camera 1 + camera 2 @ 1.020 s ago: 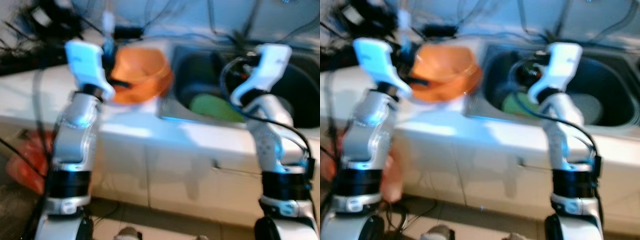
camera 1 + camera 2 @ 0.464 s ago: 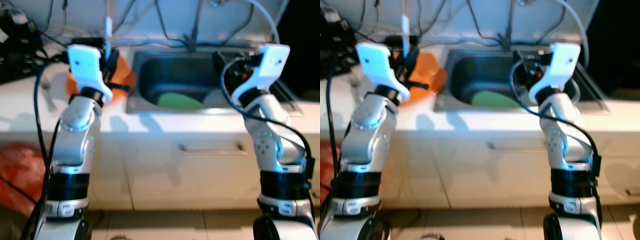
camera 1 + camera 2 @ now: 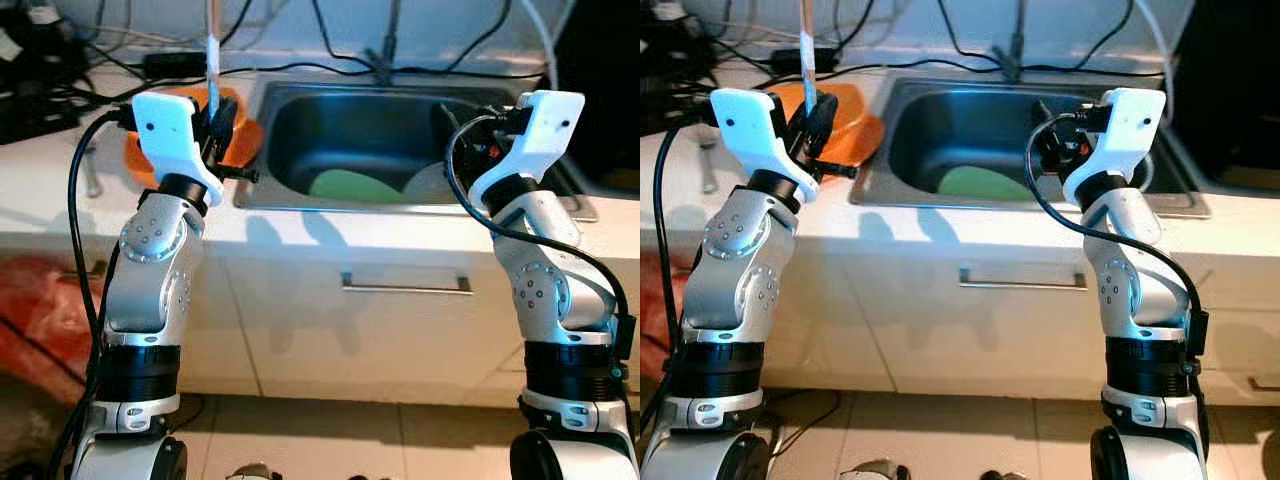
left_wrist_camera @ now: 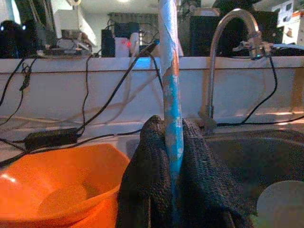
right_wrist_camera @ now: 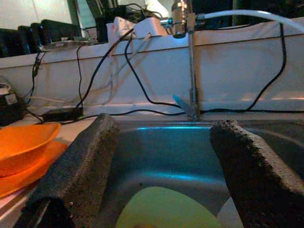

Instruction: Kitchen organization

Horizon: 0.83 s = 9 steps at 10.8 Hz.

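left gripper [image 4: 172, 180] clamped on a thin blue-and-white stick [image 4: 170, 80], held upright above the orange bowl [image 4: 57, 190] beside the sink [image 3: 400, 130], probably for drop-off. right gripper [image 5: 161, 190] spread empty over the sink's green plate [image 3: 355, 186].

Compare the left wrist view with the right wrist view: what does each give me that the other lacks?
Left wrist alone: the left gripper shut on an upright blue stick, the curved faucet, and a pale plate in the basin. Right wrist alone: the right gripper open above the sink, and the green plate below it. Both share the orange bowl, the sink and the cables along the back wall.
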{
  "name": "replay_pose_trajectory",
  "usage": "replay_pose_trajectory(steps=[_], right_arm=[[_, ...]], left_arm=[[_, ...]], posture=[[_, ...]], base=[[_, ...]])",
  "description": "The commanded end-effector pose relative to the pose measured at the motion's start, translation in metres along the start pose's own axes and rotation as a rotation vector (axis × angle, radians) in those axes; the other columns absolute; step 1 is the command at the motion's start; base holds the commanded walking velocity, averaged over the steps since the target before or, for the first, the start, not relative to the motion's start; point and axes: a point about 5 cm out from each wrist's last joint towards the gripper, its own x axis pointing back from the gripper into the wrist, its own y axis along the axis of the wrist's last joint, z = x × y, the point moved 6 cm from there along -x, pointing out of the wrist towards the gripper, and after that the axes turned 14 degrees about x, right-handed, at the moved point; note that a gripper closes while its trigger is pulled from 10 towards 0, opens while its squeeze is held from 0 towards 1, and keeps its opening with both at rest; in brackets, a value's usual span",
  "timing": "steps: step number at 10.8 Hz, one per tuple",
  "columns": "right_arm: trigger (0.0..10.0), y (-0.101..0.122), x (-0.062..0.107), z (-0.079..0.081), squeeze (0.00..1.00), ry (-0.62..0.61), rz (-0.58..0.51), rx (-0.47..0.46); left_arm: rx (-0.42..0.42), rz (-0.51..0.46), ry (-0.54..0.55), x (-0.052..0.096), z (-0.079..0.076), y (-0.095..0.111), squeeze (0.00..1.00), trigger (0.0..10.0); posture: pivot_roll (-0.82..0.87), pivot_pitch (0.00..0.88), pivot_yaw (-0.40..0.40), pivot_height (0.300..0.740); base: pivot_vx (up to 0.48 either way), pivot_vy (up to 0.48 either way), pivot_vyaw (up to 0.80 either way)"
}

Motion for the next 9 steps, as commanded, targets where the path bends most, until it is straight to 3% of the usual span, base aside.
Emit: replay_pose_trajectory(steps=[1, 6, 9], right_arm=[[10.0, 0.0076, -0.0006, 0.0005, 0.0, 0.008, -0.025, 0.017], [10.0, 0.0086, 0.0, 0.001, 0.0, 0.016, -0.03, 0.019], [10.0, 0.0061, 0.0012, 0.0028, 0.0, 0.023, -0.023, 0.017]], left_arm=[[0.008, -0.015, 0.006, -0.0018, 0.0012, 0.0061, 0.0, 0.0], [0.016, -0.004, 0.009, -0.0019, 0.0013, 0.0041, 0.0, 0.0], [0.016, -0.004, 0.013, -0.0011, 0.0017, 0.0047, 0.0, 0.0]], posture=[[0.1, 0.088, -0.002, 0.74], [0.1, 0.09, -0.003, 0.74], [0.1, 0.088, 0.001, 0.74]], base=[[0.405, 0.0, 0.0], [0.417, 0.0, 0.0], [0.0, 0.0, 0.0]])
